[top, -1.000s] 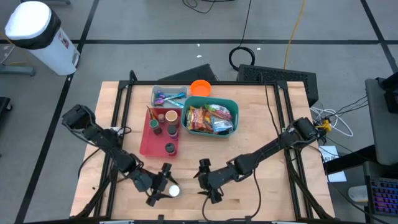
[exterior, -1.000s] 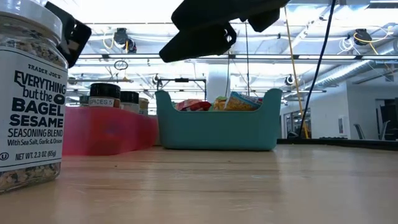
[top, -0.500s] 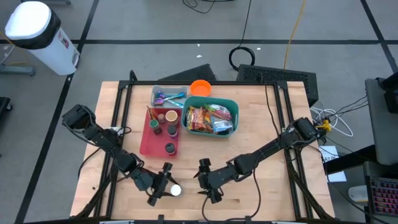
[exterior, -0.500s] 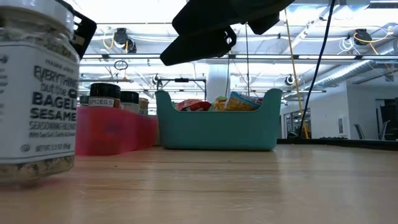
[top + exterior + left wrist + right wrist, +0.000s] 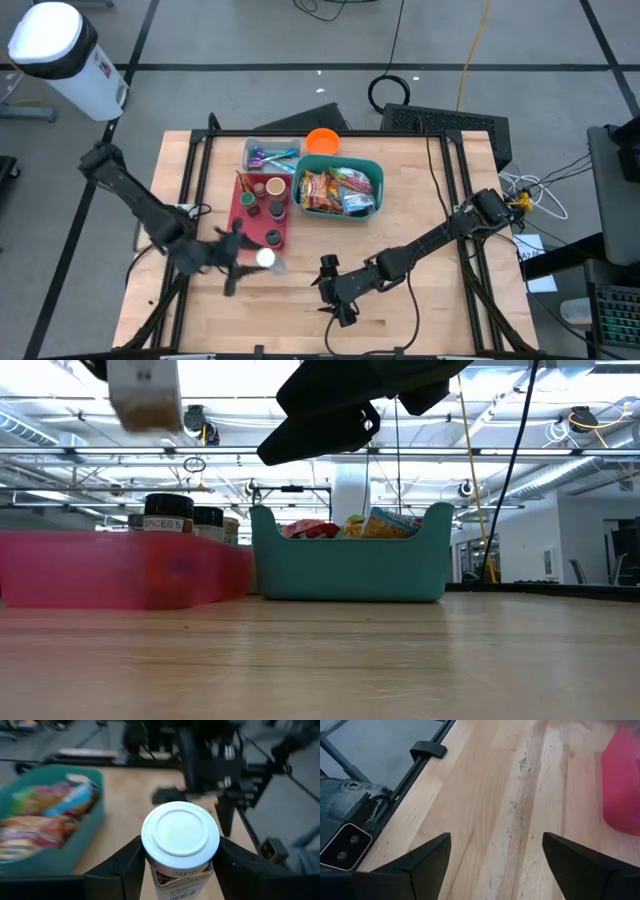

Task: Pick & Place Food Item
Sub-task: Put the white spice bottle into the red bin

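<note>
A spice jar with a white lid (image 5: 267,258) hangs in the air near the pink tray's (image 5: 238,228) near end, with my left gripper (image 5: 254,262) shut on it. The low view shows the jar (image 5: 145,395) high above the tabletop. In the left wrist view its lid (image 5: 180,837) faces the camera between the two fingers. My right gripper (image 5: 336,291) stands open over bare wood near the table's front edge, holding nothing. A teal bin (image 5: 340,188) of snack packets stands beside the tray. My left gripper pinches the jar's body just below the lid (image 5: 162,878) between its two fingers (image 5: 131,866), one on each side. The fingers come roughly level from the table's left. The jar is lifted clear of the table, about upright, lid up.
The pink tray holds several spice jars (image 5: 262,190). Behind it are a clear box of small items (image 5: 270,154) and an orange bowl (image 5: 322,140). Bare wood lies along the table's near and right parts (image 5: 430,300). Black rails (image 5: 195,200) run along both sides.
My left gripper has risen and drawn toward the table's far edge and the pink tray, turning as it went. The spice jar, which stood on the table near the front edge, has gone with it and now hangs clear of the table.
</note>
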